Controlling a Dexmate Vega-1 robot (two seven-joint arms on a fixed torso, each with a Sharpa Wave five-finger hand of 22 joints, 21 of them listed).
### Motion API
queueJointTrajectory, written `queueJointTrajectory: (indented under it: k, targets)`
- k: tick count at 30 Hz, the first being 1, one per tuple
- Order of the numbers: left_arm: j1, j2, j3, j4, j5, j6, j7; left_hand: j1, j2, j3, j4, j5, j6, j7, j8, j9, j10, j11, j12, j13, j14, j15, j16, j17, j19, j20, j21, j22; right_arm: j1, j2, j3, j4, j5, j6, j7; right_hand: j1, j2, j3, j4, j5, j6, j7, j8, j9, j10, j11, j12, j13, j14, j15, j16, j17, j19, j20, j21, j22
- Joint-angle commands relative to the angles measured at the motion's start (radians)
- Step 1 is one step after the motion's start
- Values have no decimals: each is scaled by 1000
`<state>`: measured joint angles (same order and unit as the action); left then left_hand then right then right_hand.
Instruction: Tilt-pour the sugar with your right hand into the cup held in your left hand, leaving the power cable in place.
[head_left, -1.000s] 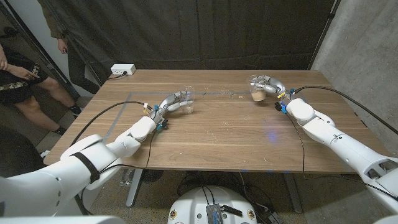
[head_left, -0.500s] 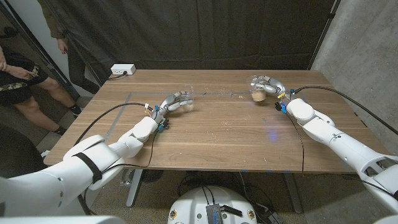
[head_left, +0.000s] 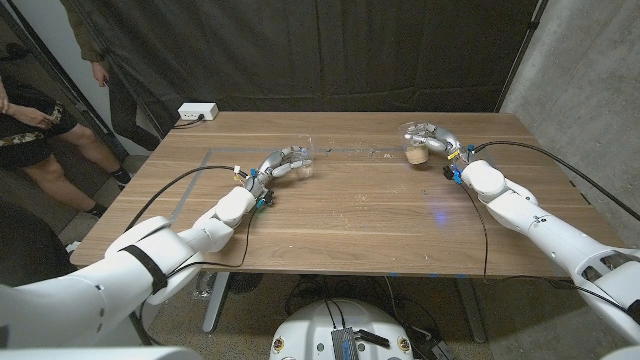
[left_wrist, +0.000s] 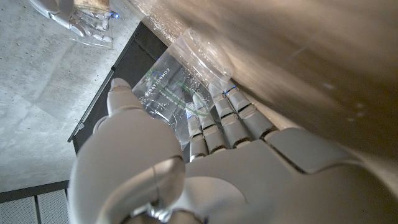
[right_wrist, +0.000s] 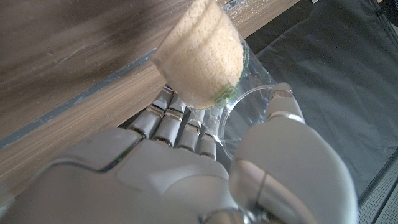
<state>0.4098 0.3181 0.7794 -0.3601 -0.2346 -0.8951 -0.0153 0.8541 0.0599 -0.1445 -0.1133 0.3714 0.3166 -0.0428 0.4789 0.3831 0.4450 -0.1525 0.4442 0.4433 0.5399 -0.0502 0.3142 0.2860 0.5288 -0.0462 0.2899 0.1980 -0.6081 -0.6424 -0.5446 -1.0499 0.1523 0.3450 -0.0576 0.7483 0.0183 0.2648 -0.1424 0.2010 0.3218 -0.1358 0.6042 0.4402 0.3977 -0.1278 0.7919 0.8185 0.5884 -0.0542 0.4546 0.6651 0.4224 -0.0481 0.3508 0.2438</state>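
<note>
Toward the surface's (head_left: 350, 215) far edge, the right hand (head_left: 436, 141) grips the sugar cup (head_left: 414, 145), well apart from the empty cup (head_left: 302, 158) the left hand (head_left: 277, 165) is closing around, both cups near upright.

Clear glossy plastic is seen in both cups (left_wrist: 171, 93) (right_wrist: 233, 93), grainy tan sugar (right_wrist: 202, 59) in one, smooth white plastic on the hands (right_wrist: 186, 168), and matt brown wood in the table (head_left: 350, 210)

Your colours: pale on brown.
Your white hands (head_left: 283, 162), the right holding and the left still closing, are around clear plastic cups (right_wrist: 211, 81) with green print; the sugar (right_wrist: 202, 53) is tan, the table (head_left: 350, 215) brown woodgrain, cables (head_left: 487, 230) black.
</note>
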Motion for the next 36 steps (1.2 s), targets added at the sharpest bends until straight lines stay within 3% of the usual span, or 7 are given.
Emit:
queueJointTrajectory:
  k: [1, 10, 18, 23, 26, 36]
  targets:
    - [-8, -18, -12, -5, 13, -56, -2, 4, 8, -4, -4, -5, 12, -3, 8, 5, 13, 0, 7, 7, 9, -128, -2, 5, 11, -28, 4, 2, 5, 13, 8, 54, 24, 63, -2, 11, 18, 10, 2, 3, 7, -3, 3, 3, 8, 0, 2, 4, 13, -177, -2, 2, -5, -15, 6, 3]
    - [-4, -33, -39, -11, 11, -111, 3, 10, 14, -6, -3, -10, 14, -3, 11, 8, 14, -2, 12, 15, 12, -128, -6, 11, 11, -29, 5, 2, -10, 4, 28, 34, 52, 85, 2, 14, 19, 11, 0, 3, 9, -3, 2, 1, 10, -3, 2, 4, 17, -178, -3, 5, -4, -16, 7, 3]
    - [16, -54, -89, -30, -19, -142, 2, 13, 18, -8, -1, -14, 14, -1, 13, 10, 14, 0, 16, 20, 15, -128, -9, 15, 13, -32, 6, 2, -67, -28, 75, -79, 89, 67, -25, 19, 20, 12, -1, 2, 7, -4, 1, 1, 10, 0, 0, 4, 19, -178, -5, 7, -3, -16, 7, 3]
    - [33, -55, -117, -64, -31, -140, 6, 15, 21, -10, 0, -17, 15, -3, 15, 11, 15, -1, 18, 24, 19, -129, -11, 18, 14, -33, 6, 3, -98, -29, 103, -114, 101, 76, -60, 20, 21, 13, -2, 2, 8, -5, 1, 0, 10, -5, -1, 4, 21, -178, -5, 9, -3, -16, 8, 3]
    - [54, -48, -134, -114, -40, -117, 8, 16, 22, -11, 1, -19, 13, -3, 16, 12, 13, -3, 19, 26, 19, -127, -13, 20, 13, -32, 6, 3, -114, -28, 117, -132, 111, 79, -73, 22, 21, 13, -2, 2, 13, -4, 3, 1, 14, -8, -1, 2, 25, -178, -4, 11, -3, -16, 8, 3]
    - [139, 25, -180, -389, -41, 82, 42, 20, 26, -14, 2, -24, 17, -5, 20, 15, 14, -1, 23, 33, 22, -129, -17, 25, 14, -33, 7, 3, -162, -14, 159, -192, 144, 79, -114, 28, 22, 15, -4, 1, 15, -10, 5, 2, 21, -9, -2, 1, 30, -178, -8, 12, -4, -18, 8, 2]
